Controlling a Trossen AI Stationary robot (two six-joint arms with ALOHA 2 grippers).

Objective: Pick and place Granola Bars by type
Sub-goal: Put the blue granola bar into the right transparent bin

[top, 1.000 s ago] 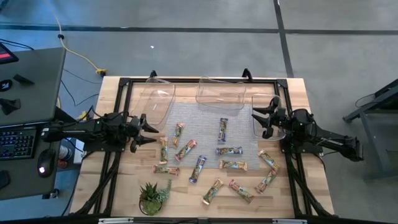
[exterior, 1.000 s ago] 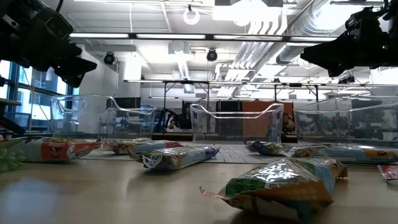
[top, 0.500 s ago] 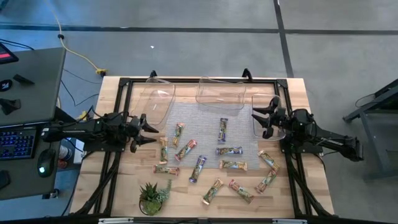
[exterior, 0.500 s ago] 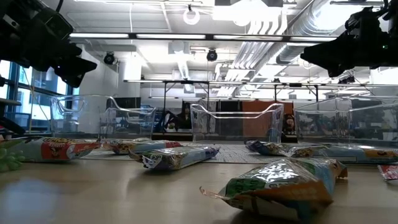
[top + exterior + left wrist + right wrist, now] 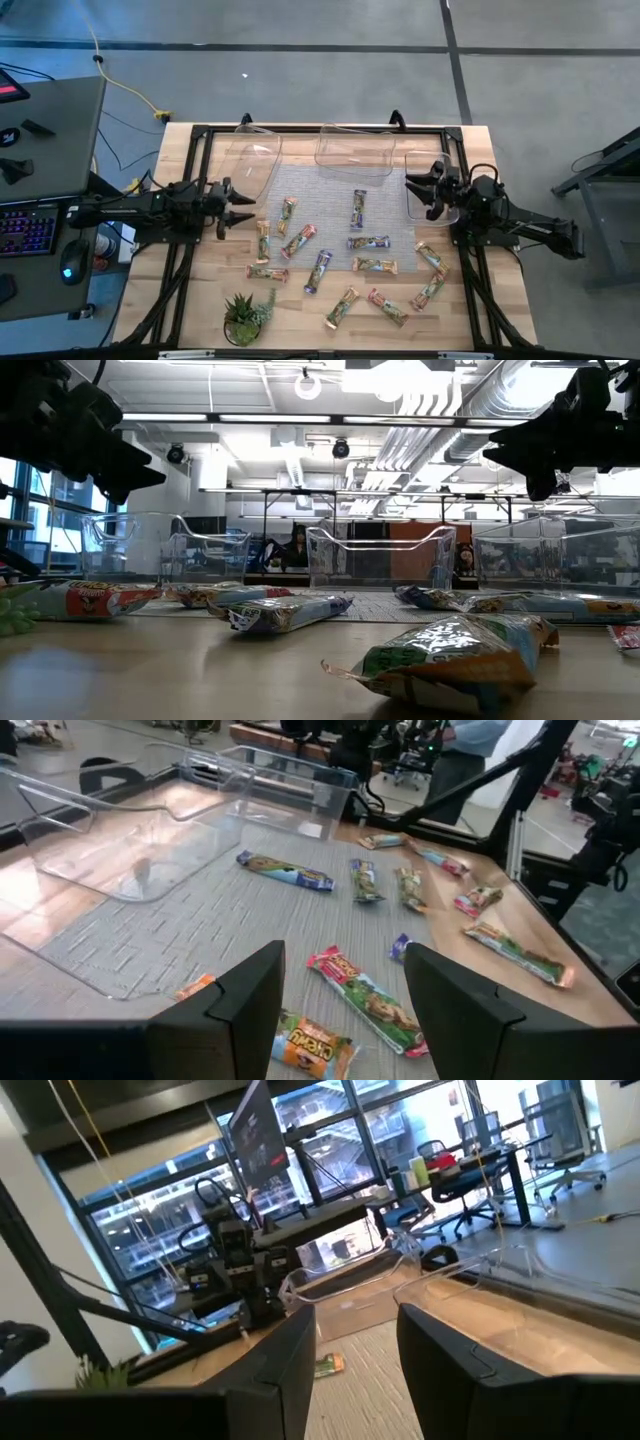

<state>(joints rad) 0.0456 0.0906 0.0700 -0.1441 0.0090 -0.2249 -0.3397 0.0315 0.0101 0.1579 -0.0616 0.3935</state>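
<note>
Both grippers have moved a little since a second ago: the left gripper (image 5: 240, 208) has turned its fingers slightly and the right gripper (image 5: 420, 189) has turned its fingers in place, while none of the granola bars (image 5: 348, 250) has moved. Neither holds anything. The left gripper's jaws stand half open, seen plainly in its wrist view, and the right gripper's fingers are parted too, with only air and the clear tubs beyond them.

All the bars lie loose on the grey mat (image 5: 330, 195) and the wood in front of the three clear tubs (image 5: 354, 150), which look bare.

Nearest the left gripper is the green-orange bar (image 5: 287, 214), just ahead of the fingertips and toward the table's middle, its long axis running roughly front to back. My guess is that the left arm, being closer, takes this one, closing across its short width
</note>
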